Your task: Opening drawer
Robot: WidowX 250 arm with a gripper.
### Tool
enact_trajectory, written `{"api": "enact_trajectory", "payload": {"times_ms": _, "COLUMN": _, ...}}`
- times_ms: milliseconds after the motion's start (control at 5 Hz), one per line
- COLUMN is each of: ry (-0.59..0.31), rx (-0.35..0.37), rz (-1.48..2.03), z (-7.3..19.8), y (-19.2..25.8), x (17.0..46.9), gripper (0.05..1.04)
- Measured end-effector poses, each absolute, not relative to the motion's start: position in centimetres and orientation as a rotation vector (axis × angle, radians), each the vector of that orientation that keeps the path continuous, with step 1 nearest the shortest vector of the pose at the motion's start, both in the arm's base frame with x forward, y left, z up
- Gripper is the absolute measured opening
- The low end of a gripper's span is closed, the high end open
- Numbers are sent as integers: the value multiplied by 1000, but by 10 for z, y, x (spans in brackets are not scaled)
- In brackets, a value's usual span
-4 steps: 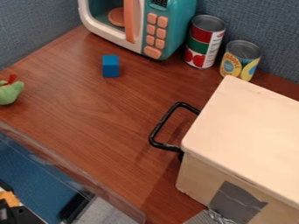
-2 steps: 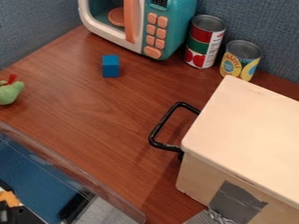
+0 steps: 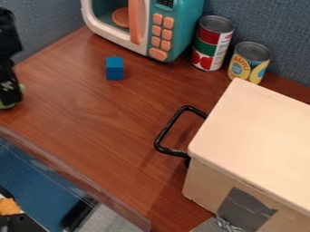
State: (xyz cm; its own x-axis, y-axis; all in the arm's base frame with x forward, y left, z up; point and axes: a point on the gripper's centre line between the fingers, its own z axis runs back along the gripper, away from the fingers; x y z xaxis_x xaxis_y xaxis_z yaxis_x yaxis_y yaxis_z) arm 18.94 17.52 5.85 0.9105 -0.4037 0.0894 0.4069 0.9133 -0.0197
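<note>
At the left edge we see the black pincer, matte and blocky on its dark arm, hanging over the surface; we cannot tell how far open it is or whether it holds anything. Partly hidden behind it lies one rounded green object. The surface is reddish-brown with a streaky wood grain. To the right of the pincer sits one small blue cube, flat-faced and sharp-edged. Farther back stands one toy microwave, smooth teal and cream plastic, with one orange door handle, one round orange plate inside and seven orange buttons. Beside it we count two upright metal cans: a taller one labelled in red, green and white, and a shorter yellow-labelled one. At the lower right, well apart from the pincer, is the pale wooden drawer unit, boxy, its flat top round-cornered, with one patch of grey tape on its near side. One bent black handle juts from its left-facing side. Blue-grey woven fabric panels rise behind, and one clear plastic edge crosses the lower left.
</note>
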Motion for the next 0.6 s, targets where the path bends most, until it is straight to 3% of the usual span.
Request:
{"api": "enact_trajectory", "payload": {"times_ms": 400, "ry": -109, "rx": -128, "rz": -251, "z": 45, "y": 119, "x": 207, "gripper": 999}}
{"api": "enact_trajectory", "payload": {"times_ms": 600, "ry": -102, "rx": -210, "rz": -171, "z": 37, "y": 96, "x": 217, "gripper": 999}}
